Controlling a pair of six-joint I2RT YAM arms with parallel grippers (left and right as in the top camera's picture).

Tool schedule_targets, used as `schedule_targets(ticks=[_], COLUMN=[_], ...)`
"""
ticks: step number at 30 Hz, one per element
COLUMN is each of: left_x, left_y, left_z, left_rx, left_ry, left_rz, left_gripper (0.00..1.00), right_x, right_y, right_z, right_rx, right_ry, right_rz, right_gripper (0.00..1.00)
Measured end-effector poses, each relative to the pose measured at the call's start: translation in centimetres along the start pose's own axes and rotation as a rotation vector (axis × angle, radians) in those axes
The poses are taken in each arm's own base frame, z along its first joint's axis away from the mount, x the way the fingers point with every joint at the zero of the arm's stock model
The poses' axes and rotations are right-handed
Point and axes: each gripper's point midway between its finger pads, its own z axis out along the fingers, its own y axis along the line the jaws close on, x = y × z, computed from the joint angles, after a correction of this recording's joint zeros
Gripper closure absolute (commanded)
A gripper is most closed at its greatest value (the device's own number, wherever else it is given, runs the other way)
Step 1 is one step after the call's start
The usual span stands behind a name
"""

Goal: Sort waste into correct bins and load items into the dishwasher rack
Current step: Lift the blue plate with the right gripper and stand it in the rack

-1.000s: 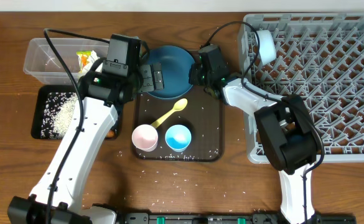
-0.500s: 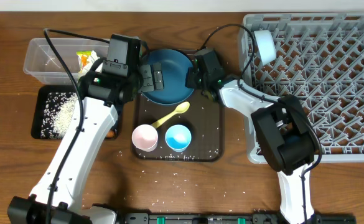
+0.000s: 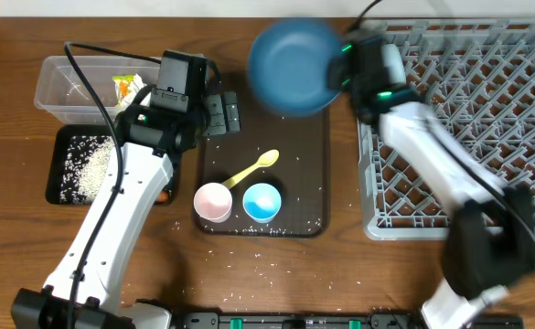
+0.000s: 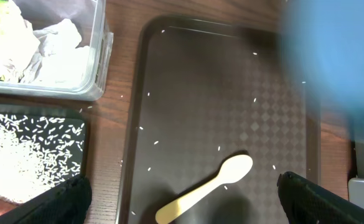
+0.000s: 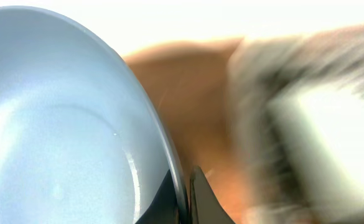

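overhead shows right end effector (image 5: 183,196) clamped on dark blue dish (image 3: 290,66) rim, airborne just beside rack (image 3: 486,119); left end effector (image 3: 221,114) wide over serving tray (image 3: 294,137); tissues (image 4: 51,50), rice (image 3: 89,164) binned; spoon (image 3: 249,169), pink cup (image 3: 212,201), blue cup (image 3: 262,201) left to load

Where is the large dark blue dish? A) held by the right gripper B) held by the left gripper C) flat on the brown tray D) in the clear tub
A: the right gripper pinches the dark blue dish by its rim, beside the rack.
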Motion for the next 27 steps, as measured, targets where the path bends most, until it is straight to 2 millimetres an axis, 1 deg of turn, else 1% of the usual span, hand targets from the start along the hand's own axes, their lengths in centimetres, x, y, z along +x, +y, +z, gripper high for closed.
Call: schedule_targets(ticks=[3,5,6,7,8,10,12,13,14,17,22,27], left_x=[0.0,0.0,0.0,0.0,0.0,0.0,0.0,0.0,0.0,0.0,0.0,0.0], left_y=[0.0,0.0,0.0,0.0,0.0,0.0,0.0,0.0,0.0,0.0,0.0,0.0], left_z=[0.0,0.0,0.0,0.0,0.0,0.0,0.0,0.0,0.0,0.0,0.0,0.0], left_rx=[0.000,0.000,0.000,0.000,0.000,0.000,0.000,0.000,0.000,0.000,0.000,0.000], left_ry=[0.000,0.000,0.000,0.000,0.000,0.000,0.000,0.000,0.000,0.000,0.000,0.000], left_rz=[0.000,0.000,0.000,0.000,0.000,0.000,0.000,0.000,0.000,0.000,0.000,0.000], left_gripper=[0.03,0.03,0.03,0.02,0.03,0.02,0.03,0.03,0.03,0.03,0.03,0.03], right_x=[-8.3,-12.9,-14.5,-15.7,-16.9,-18.3,-18.8,-18.9,-19.0,-18.8,-18.1,-17.5], right_y=[-3.7,-6.7,-8.2,-9.4,-11.0,-13.6,-16.3,-17.3,-18.8,-22.4,-26.7,-30.0], right_z=[-6.3,-10.8,-12.7,-14.1,-15.6,-17.2,-17.6,-17.5,-17.2,-16.0,-13.5,-11.1], right_rx=[0.122,0.238,0.302,0.356,0.433,0.566,0.690,0.735,0.799,0.937,1.055,1.097], right_ry=[-0.234,-0.383,-0.441,-0.484,-0.526,-0.562,-0.543,-0.529,-0.499,-0.402,-0.259,-0.166], right_rz=[0.008,0.004,-0.001,-0.014,-0.038,-0.095,-0.186,-0.220,-0.278,-0.422,-0.602,-0.749], right_gripper=[0.99,0.99,0.99,0.99,0.99,0.99,0.99,0.99,0.99,0.99,0.99,0.99])
